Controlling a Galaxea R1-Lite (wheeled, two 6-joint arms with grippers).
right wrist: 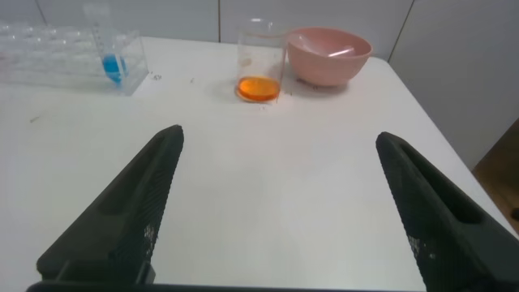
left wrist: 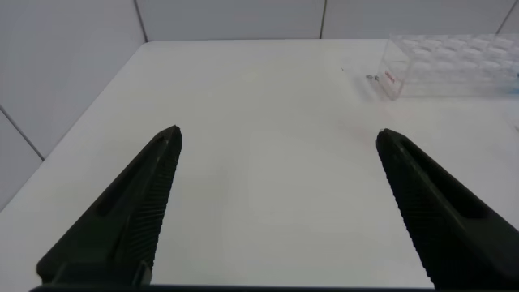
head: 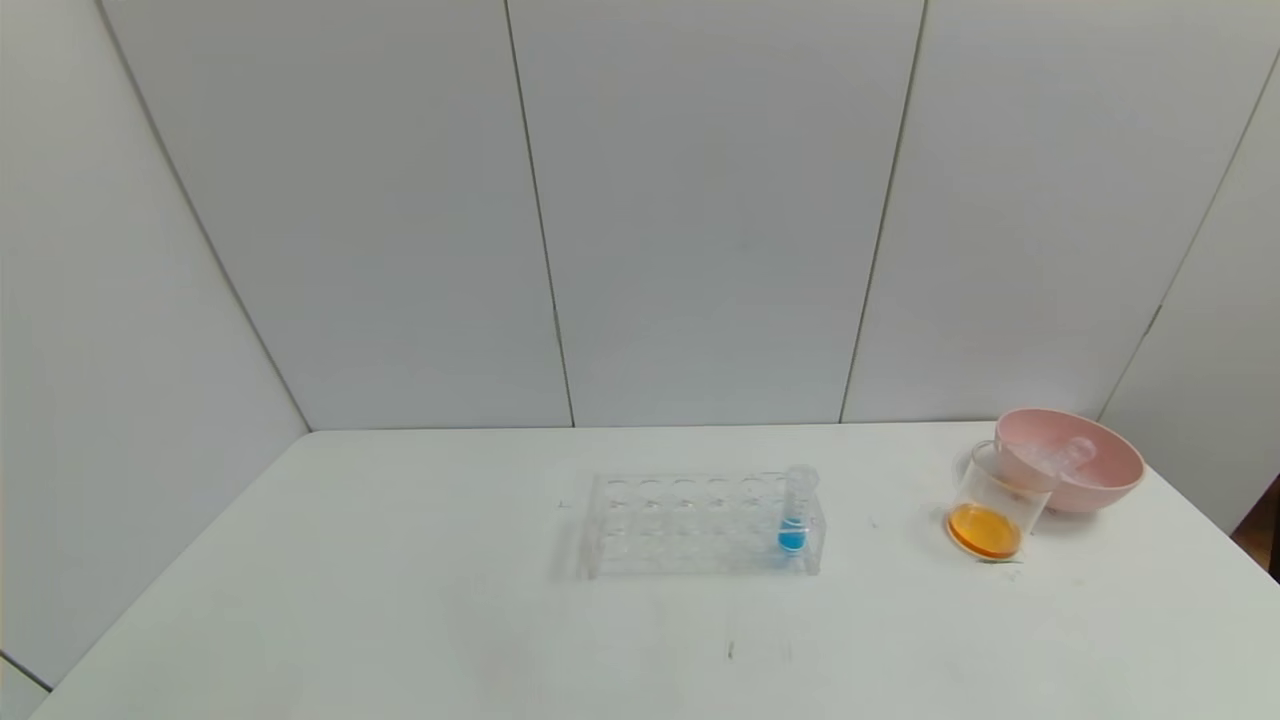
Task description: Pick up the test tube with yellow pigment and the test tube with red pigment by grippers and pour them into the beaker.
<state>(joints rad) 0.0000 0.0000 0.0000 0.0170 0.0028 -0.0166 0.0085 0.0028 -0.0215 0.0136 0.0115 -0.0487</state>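
Pouring looks done: beaker (head: 993, 508) at 3 o'clock holds orange mix; my left hand (left wrist: 278, 142) and right hand (right wrist: 280, 142) gape wide, empty.

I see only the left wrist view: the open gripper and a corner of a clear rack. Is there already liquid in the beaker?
Observer: Yes, the beaker holds orange liquid at its bottom.
Operator: Where does it stand?
Observer: To the right of the rack, close beside a pink bowl; I cannot tell if they touch.
Operator: Is any tube left in the rack?
Observer: One blue tube, upright at the rack's right end.
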